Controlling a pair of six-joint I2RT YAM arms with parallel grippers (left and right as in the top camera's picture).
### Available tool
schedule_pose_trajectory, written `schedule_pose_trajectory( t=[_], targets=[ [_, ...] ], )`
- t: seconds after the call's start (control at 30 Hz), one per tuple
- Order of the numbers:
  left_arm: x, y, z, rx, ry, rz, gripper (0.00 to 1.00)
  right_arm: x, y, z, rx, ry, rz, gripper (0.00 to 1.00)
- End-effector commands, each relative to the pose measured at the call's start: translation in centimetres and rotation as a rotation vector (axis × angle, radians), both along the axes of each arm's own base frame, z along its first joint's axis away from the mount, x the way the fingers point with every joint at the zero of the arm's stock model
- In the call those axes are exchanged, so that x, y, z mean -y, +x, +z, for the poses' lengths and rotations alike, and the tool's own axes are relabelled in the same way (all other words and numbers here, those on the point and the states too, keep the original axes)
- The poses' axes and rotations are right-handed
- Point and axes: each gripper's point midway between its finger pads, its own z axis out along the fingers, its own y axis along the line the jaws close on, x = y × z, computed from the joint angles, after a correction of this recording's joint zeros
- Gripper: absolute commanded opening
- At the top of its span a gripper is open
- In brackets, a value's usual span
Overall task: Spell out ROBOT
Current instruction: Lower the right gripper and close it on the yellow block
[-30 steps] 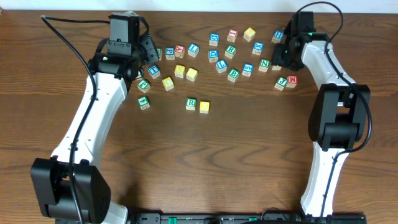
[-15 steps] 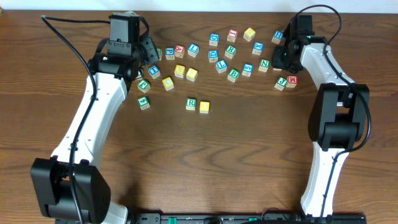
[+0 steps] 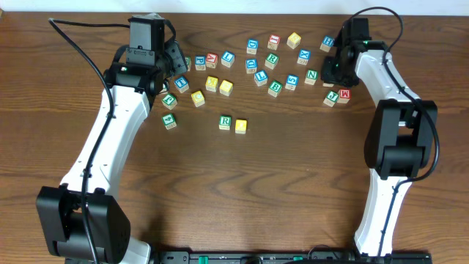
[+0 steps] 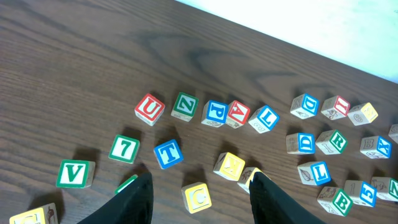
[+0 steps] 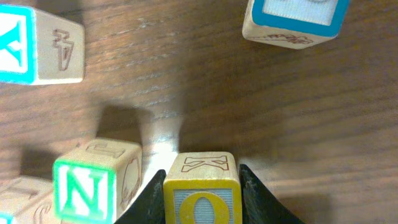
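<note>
Wooden table (image 3: pixel 293 183) with two arms and about two dozen lettered cubes. Two cubes, a green R cube (image 3: pixel 225 122) and a yellow cube (image 3: pixel 240 126) just to its right, stand alone at centre, apparently the word's first two letters. The right gripper (image 5: pixel 201 180), at the far right cluster, has its jaws closed against a yellow O cube (image 5: pixel 200 194), probably the second O. The left gripper (image 4: pixel 200 180) hangs partly open and empty near the blue T cube (image 4: pixel 168 153). One green B cube (image 3: pixel 275 88) lies among the loose cubes.
</note>
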Motion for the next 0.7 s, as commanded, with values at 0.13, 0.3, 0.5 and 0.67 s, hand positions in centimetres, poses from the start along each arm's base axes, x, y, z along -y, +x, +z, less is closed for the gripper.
schedule_pose_trajectory(
  t=[0.13, 0.3, 0.5, 0.67],
  targets=[
    [-0.1, 0.2, 0.6, 0.012, 0.001, 0.011, 0.49, 0.7, -0.1, 4.6, 0.06, -0.013, -0.007, 0.19],
    [-0.1, 0.2, 0.6, 0.012, 0.001, 0.011, 0.49, -0.3, -0.9, 4.6, 0.03, 0.021, 0.013, 0.17],
    [-0.1, 0.2, 0.6, 0.012, 0.001, 0.011, 0.49, -4.0, -2.6, 6.2, 0.003, 0.073, 0.088, 0.17],
    [-0.1, 0.2, 0.6, 0.012, 0.001, 0.011, 0.49, -8.4, -4.9, 6.7, -0.057, 0.116, 0.178, 0.18]
  ],
)
